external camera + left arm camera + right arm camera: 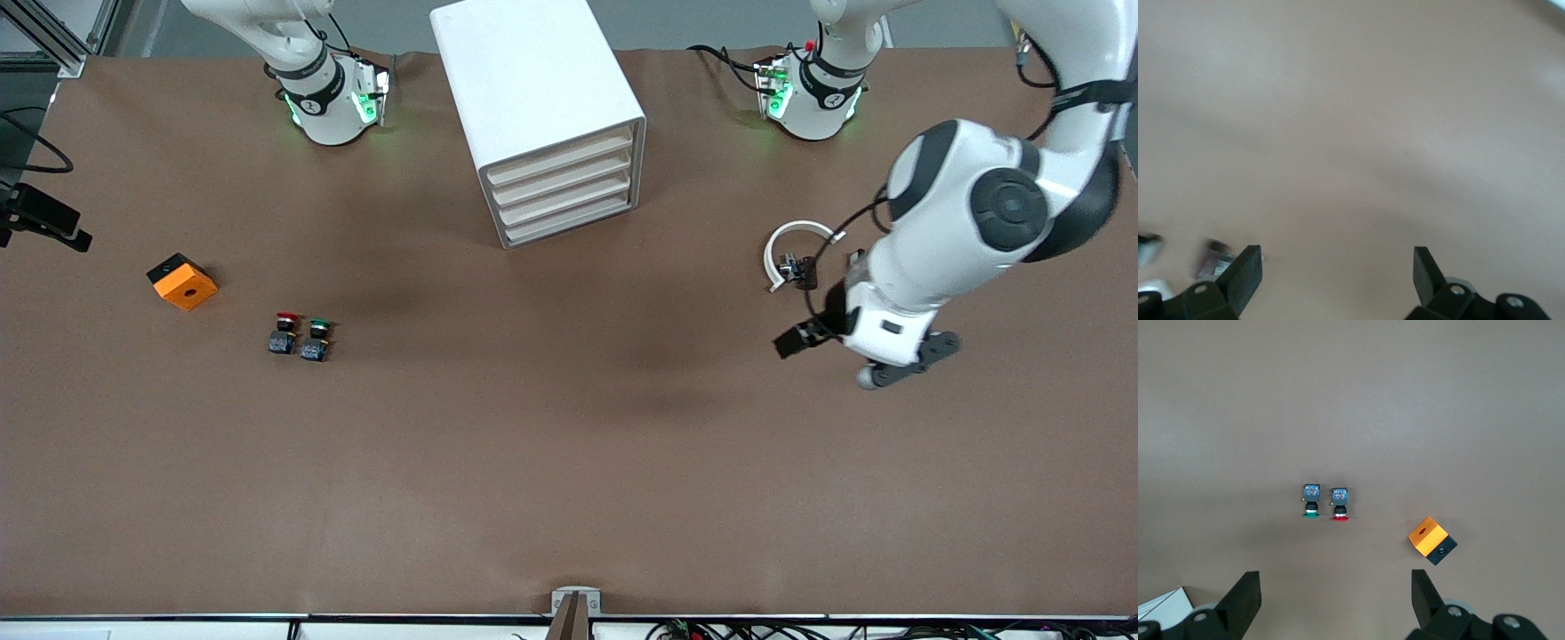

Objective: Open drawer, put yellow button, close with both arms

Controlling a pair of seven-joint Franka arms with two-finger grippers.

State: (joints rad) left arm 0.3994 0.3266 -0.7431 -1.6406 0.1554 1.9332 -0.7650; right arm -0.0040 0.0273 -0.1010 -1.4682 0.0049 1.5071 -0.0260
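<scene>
Left arm (925, 267) reaches in from its base and bends low over bare table (569, 462) twd its own end. Left gripper (1338, 261) is released: fingers (1245, 273) spread wide, nothing btwn them, just brown tabletop below. Two small blurry bits (1211, 260) sit at the edge of the left wrist view, can't tell what they are. A white loop (796, 233) w/ a small dark part shows just beside the left arm's hand. Can't tell if it lies on the table.

Right gripper (1336, 583) is up high over the table, also released, fingers (1245, 593) wide apart and empty. Below it in the right wrist view are the red button (1340, 503) and green button (1311, 501), side by side, nearly touching, lying on their sides. The orange box (1432, 540) lies near them. In the front view both buttons (300, 336) lie twd the right arm's end. The box (182, 282) is farther from the front camera than they are and closer to that end's edge.

Cabinet (542, 107) is white, 4 drawers, standing btwn the two bases. All drawer fronts (569, 191) look pushed in flush.

Yellow button: can't be made out in any view. The only caps showing are red and green.
</scene>
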